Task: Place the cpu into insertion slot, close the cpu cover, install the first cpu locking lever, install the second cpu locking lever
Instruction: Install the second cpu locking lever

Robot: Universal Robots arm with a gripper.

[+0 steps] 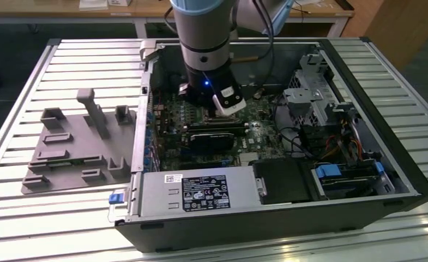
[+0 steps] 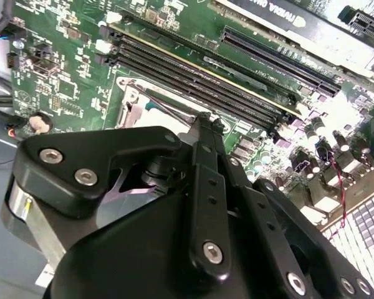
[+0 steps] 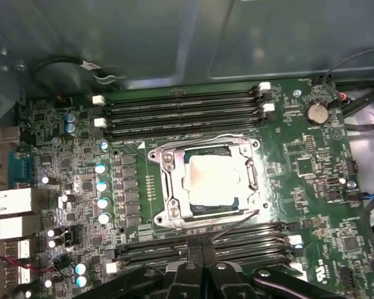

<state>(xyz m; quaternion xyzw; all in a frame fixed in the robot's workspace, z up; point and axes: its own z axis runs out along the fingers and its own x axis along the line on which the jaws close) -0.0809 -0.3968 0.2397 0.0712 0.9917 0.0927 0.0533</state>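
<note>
My gripper [image 3: 202, 249]: fingers pressed together, holding nothing | position: above memory slots [image 3: 206, 233], beside cpu cover [image 3: 206, 180] | cpu [image 3: 210, 179]: seated in insertion slot.

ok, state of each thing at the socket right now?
cpu: seated in the insertion slot, silver top showing.
cpu cover: closed flat around the cpu.
locking lever: thin wire angled out from the socket corner, looks unlatched.
pincer: shut, holding nothing, tips beside that lever.
memory slots: one holds a module, the others look empty.
</note>
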